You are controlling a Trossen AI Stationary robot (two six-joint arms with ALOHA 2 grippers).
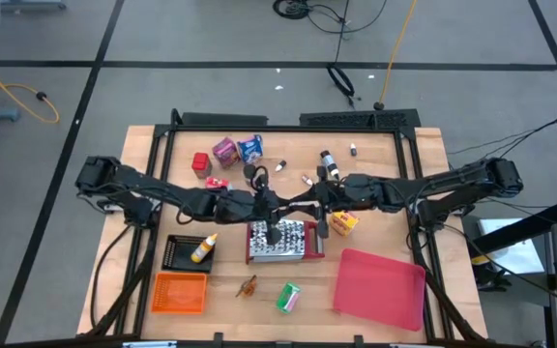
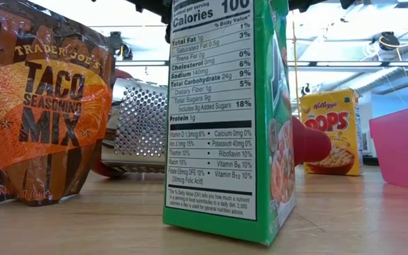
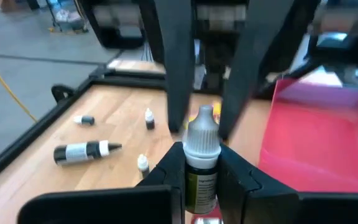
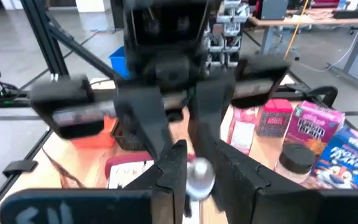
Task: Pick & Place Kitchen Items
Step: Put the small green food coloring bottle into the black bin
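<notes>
Grey-capped tiny bottle (image 3: 202, 163) sits clamped in the left gripper.

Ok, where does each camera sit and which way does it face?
High: overhead, straight down; left arm and right arm meet over the grater.
Low: table height, past cereal box and taco seasoning packet; no arm clear.
Left wrist: on the left gripper clamping a dropper bottle, facing red tray.
Right wrist: on the right gripper, facing the left arm.
Shared: both wrist views show the dropper bottle.
</notes>
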